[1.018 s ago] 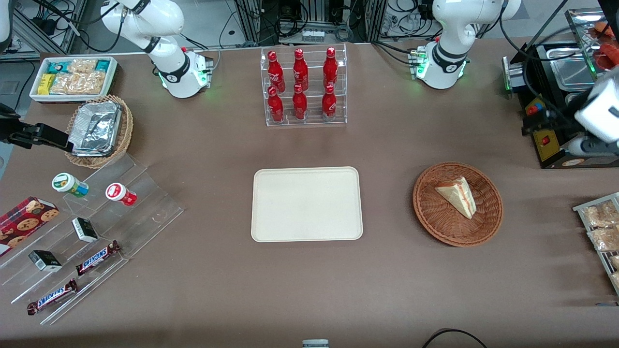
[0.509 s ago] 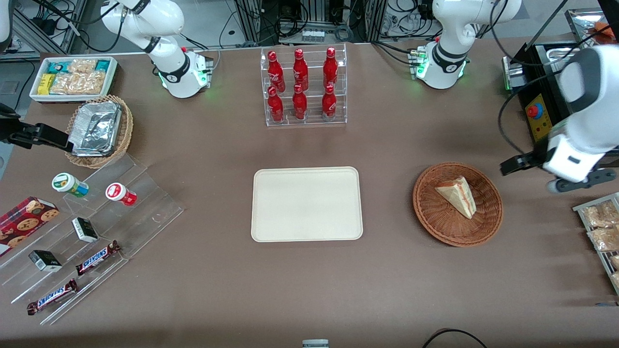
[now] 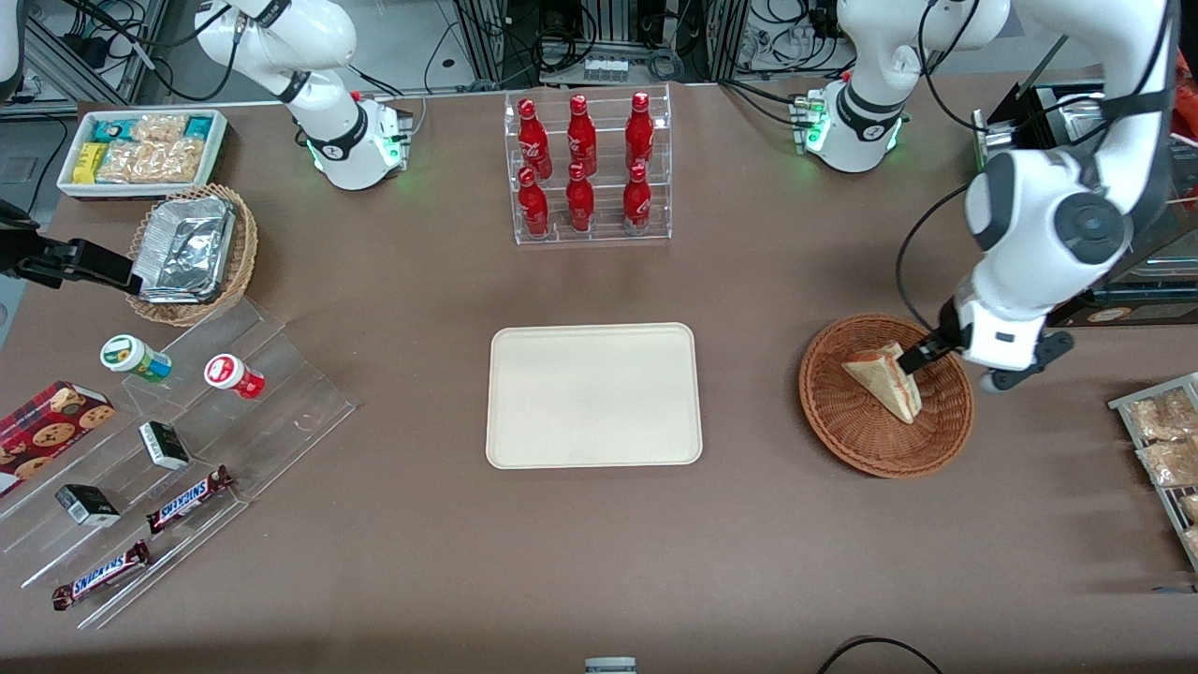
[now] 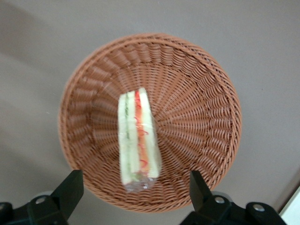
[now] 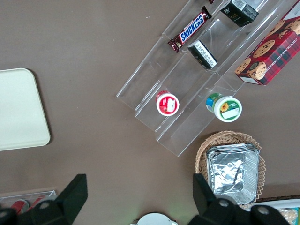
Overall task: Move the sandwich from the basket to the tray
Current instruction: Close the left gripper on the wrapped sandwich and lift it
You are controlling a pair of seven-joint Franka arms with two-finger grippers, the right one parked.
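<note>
Approach step: gripper [image 4: 133, 187] hovering above basket [image 3: 945, 431], fingers [image 4: 70, 187] spread wide, nothing held. Sandwich [image 3: 884, 379] lying in basket, untouched. Next, probably: descend, straddle wedge, close, carry to tray [image 3: 593, 394].

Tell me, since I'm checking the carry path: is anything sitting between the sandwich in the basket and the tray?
Nothing visible. Bare brown table separates the basket from the tray. The sandwich lies uncovered in the basket, and the open gripper hangs above it with nothing between. The bottle rack stands farther from the front camera.
</note>
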